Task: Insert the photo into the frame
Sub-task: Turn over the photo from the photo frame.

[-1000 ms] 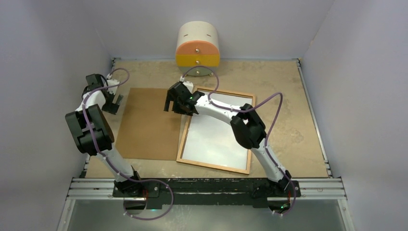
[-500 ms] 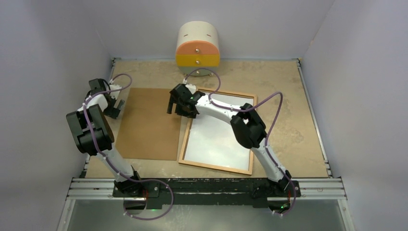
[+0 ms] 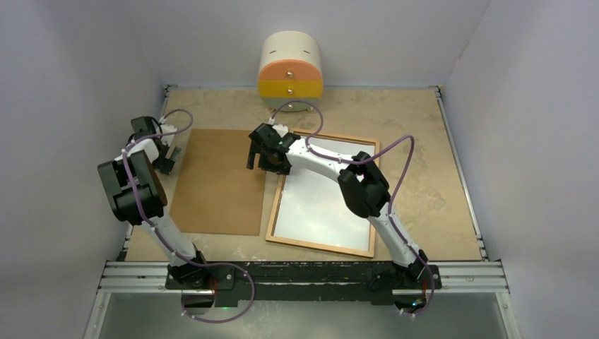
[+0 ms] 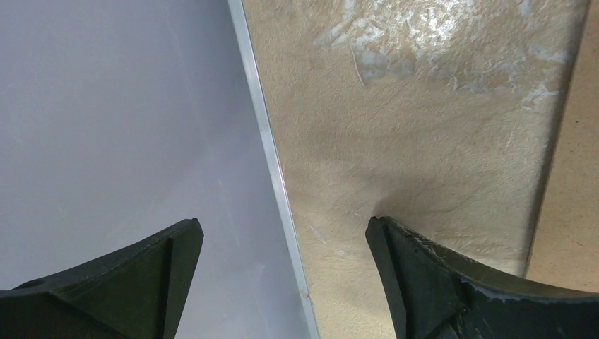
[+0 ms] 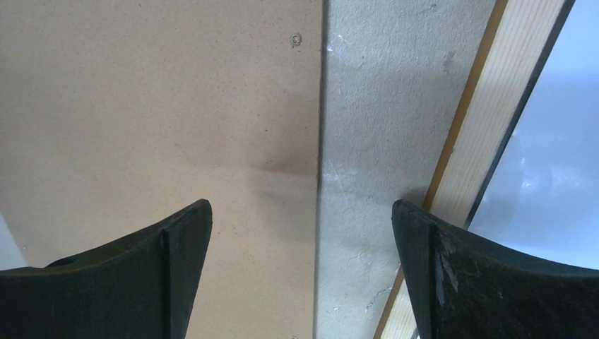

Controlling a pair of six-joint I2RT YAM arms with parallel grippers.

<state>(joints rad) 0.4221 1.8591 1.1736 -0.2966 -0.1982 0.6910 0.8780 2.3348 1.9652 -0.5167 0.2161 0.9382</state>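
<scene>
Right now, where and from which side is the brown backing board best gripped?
Probably the right edge of the backing board, from above: it lies flat, and bare table separates that edge from the frame, right under the open right gripper.

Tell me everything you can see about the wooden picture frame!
The frame is a big rectangle of thin light tan wood around a pale, shiny middle. It lies flat on the table, slightly turned, right of the brown board with a strip of table between. The right gripper, jaws open, hangs at its far left corner; touching cannot be told.
</scene>
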